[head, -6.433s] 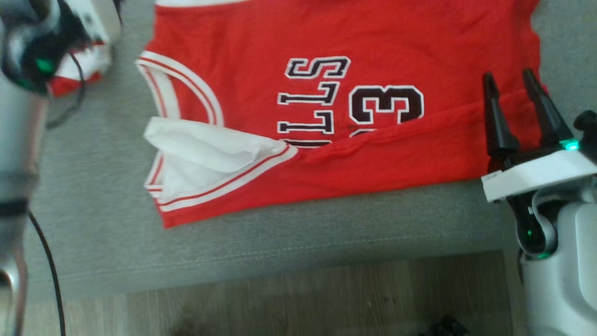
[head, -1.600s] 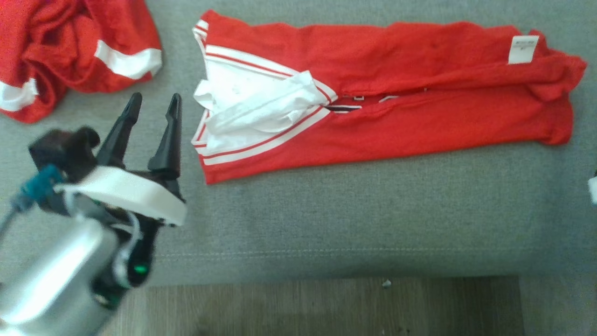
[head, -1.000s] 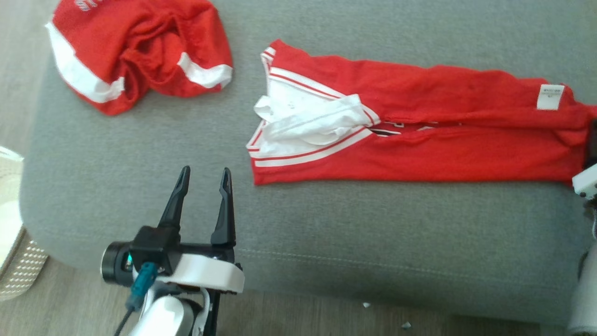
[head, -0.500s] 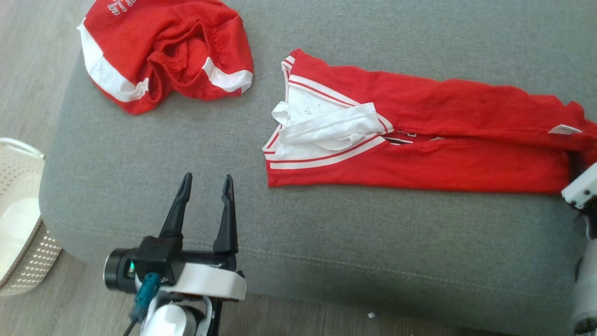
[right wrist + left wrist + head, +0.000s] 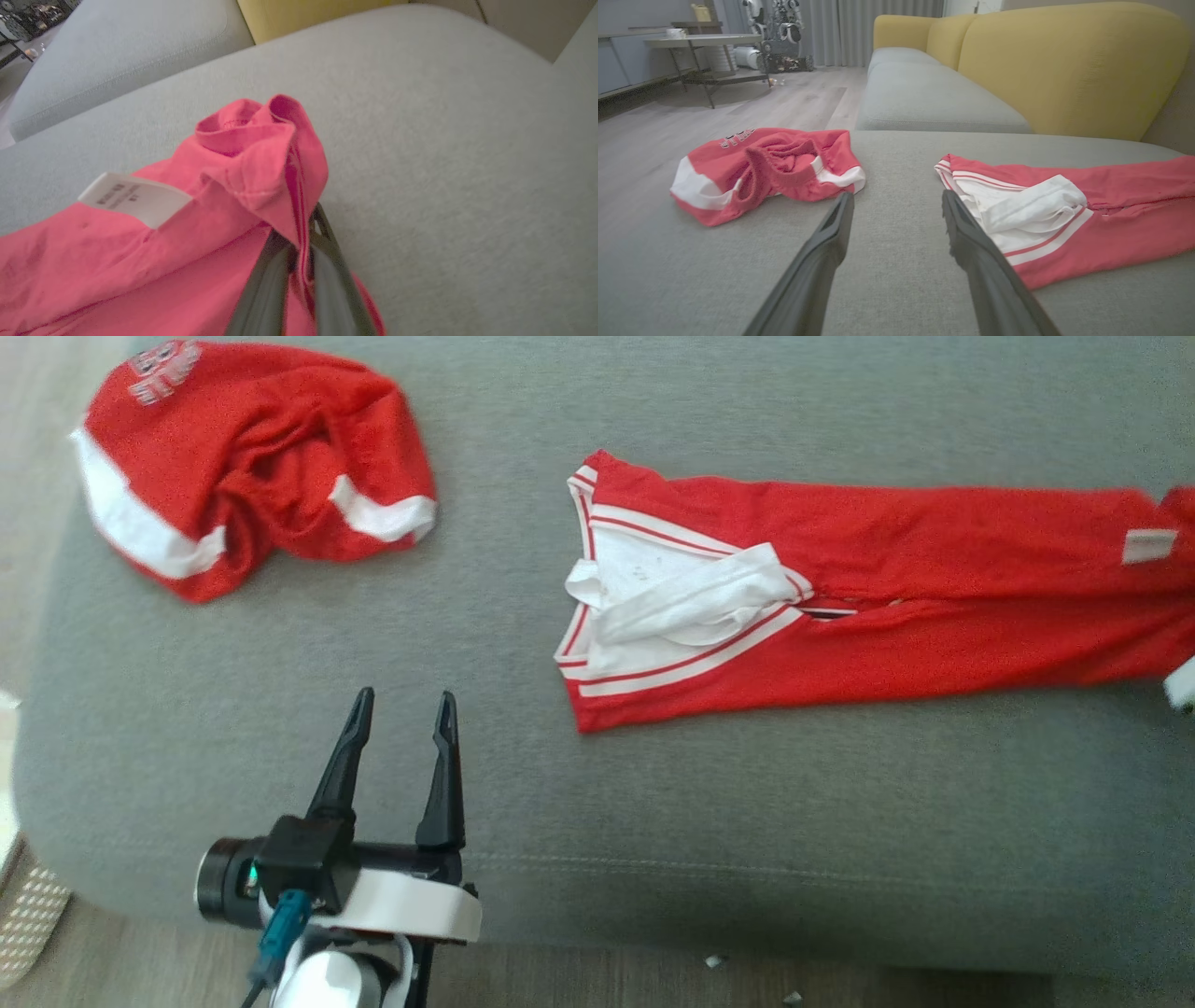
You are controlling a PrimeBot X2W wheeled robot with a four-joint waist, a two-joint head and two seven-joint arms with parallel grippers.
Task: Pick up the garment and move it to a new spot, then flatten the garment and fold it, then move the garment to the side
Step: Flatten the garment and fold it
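Right end effector (image 5: 299,233) pinching one jersey (image 5: 934,569)

Head view: garment (image 5: 934,569) ran off frame at 3 o'clock; lettering mostly hidden in fold. Tag (image 5: 135,198) print too small to read. Right gripper (image 5: 301,256) tips buried in hem. Crumpled shorts (image 5: 252,467), 11 o'clock: print blurred.

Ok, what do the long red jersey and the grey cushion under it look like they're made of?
The jersey: soft, matte knit cloth, perhaps cotton or polyester; it creases and bunches limply. The cushion: grey woven upholstery fabric, matte; a fine flecked weave and a stitched seam show.
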